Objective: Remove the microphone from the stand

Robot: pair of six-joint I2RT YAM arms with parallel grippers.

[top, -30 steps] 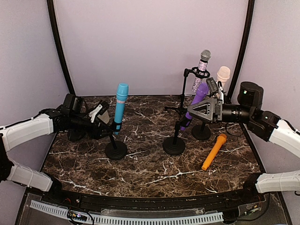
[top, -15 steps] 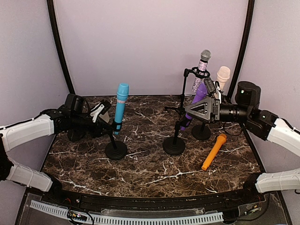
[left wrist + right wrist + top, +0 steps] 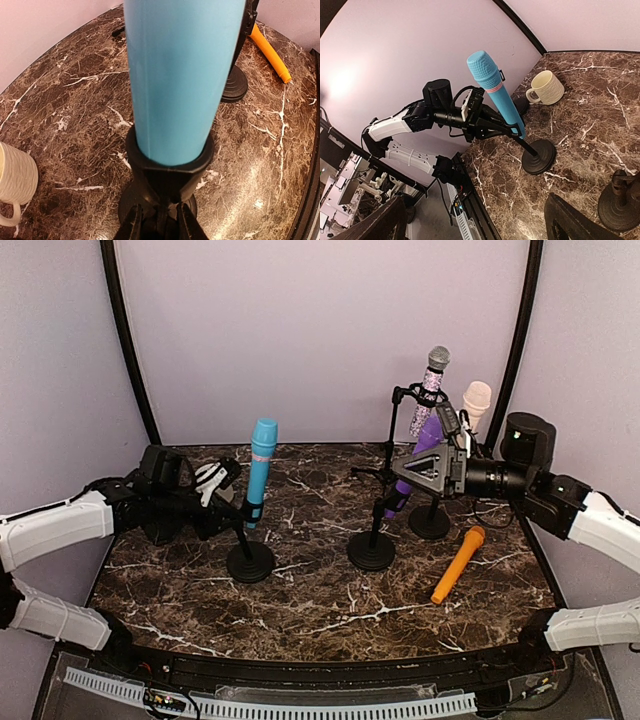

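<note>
A blue microphone (image 3: 261, 463) (image 3: 180, 75) (image 3: 495, 92) sits upright in the black clip of a round-based stand (image 3: 250, 562) at the left of the table. My left gripper (image 3: 237, 512) (image 3: 160, 226) is shut on the stand's thin stem just under the clip (image 3: 170, 167), one finger on each side. My right gripper (image 3: 400, 474) (image 3: 475, 225) hangs open in the air at the right, beside a purple microphone (image 3: 420, 445). Nothing sits between its fingers (image 3: 570, 220).
The purple microphone's stand base (image 3: 371, 551) (image 3: 617, 200) is mid-table. A glitter microphone (image 3: 432, 380) and a pale pink one (image 3: 476, 398) stand behind on other stands. An orange microphone (image 3: 456, 564) (image 3: 270, 52) lies flat at the right. A cream mug (image 3: 15, 175) (image 3: 546, 86) stands behind my left gripper.
My left gripper has closed on the stand's stem, and the blue microphone with its stand has shifted slightly right. The right gripper has crept a little left.
</note>
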